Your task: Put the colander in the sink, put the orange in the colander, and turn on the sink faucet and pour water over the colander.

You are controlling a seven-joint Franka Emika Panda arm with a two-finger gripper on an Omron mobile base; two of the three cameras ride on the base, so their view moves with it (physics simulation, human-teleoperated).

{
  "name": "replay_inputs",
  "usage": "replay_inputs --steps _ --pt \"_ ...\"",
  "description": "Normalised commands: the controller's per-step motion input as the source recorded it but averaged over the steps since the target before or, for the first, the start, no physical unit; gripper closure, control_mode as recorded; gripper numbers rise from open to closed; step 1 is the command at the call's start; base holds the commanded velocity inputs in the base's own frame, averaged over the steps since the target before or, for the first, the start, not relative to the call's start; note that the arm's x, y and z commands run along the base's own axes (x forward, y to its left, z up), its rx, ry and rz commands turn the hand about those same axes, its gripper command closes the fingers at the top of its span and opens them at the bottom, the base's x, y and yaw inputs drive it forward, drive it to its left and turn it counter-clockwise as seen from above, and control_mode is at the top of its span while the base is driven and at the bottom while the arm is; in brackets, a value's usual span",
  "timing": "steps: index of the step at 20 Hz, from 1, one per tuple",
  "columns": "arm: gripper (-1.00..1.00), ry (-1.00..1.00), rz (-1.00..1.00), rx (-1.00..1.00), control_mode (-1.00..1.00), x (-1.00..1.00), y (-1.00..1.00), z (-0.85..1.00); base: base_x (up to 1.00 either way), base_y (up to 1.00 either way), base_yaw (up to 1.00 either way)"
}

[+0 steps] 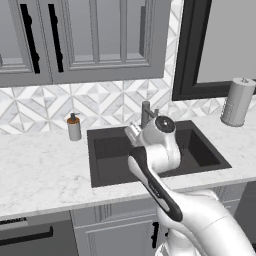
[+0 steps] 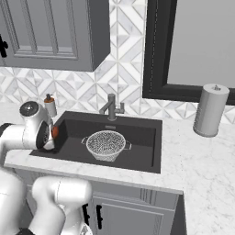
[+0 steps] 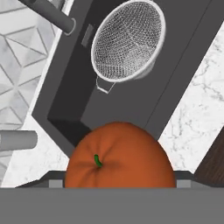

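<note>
The silvery mesh colander (image 2: pixel 106 144) stands upright inside the dark sink (image 2: pixel 143 156), just in front of the faucet (image 2: pixel 111 108). My gripper (image 2: pixel 53 133) hovers over the sink's left edge, shut on the orange (image 2: pixel 55 131). In the hand view the orange (image 3: pixel 119 157) sits close between the fingers, stem side up, with the colander (image 3: pixel 129 41) empty beyond it and the faucet spout (image 3: pixel 48 13) at the top left. In the left base view my wrist covers the gripper above the sink (image 1: pixel 107 160), beside the faucet (image 1: pixel 146 114).
A small grey soap dispenser (image 1: pixel 74 127) stands on the marble counter left of the sink. A paper towel roll (image 2: pixel 210 110) stands at the back right under the window. Grey cabinets hang above the counter.
</note>
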Motion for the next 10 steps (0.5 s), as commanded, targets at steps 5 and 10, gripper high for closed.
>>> replay_inputs --steps 5,10 --pt "1.00 0.07 -0.12 0.05 -1.00 0.02 -0.98 0.39 0.00 0.00 0.00" --pt "1.00 0.03 0.14 0.00 -1.00 0.01 -0.96 0.00 0.00 0.00 0.00"
